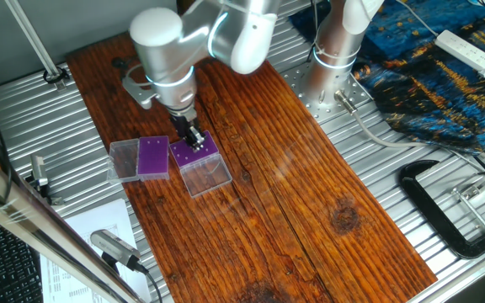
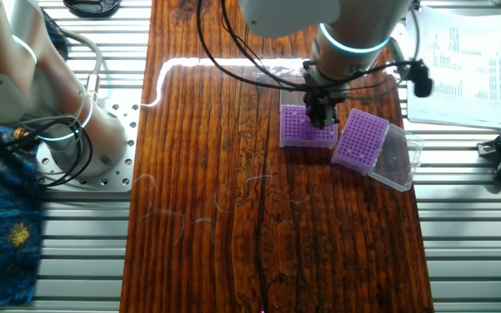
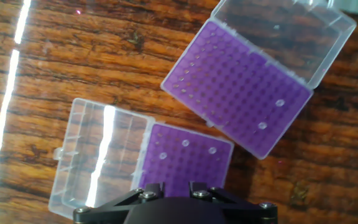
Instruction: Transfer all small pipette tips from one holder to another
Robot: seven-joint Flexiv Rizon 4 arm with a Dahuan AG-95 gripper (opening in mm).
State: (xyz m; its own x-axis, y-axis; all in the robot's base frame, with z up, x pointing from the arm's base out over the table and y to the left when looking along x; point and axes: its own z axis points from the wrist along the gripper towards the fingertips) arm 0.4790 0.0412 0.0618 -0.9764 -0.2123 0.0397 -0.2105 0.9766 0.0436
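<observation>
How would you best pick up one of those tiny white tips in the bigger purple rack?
Probably by its open top end, coming straight down from above. Each small pipette tip stands upright in a hole of the lighter-purple rack, so only its top shows and its sides are buried.

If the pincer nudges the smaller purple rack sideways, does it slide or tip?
Probably slides. The small purple plastic tip rack sits low and flat on the smooth wooden tabletop, so tipping looks unlikely. It seems light, thin plastic, so even a slight push may shift it. Its clear hinged lid lies open to one side, so it may pivot rather than move straight.
</observation>
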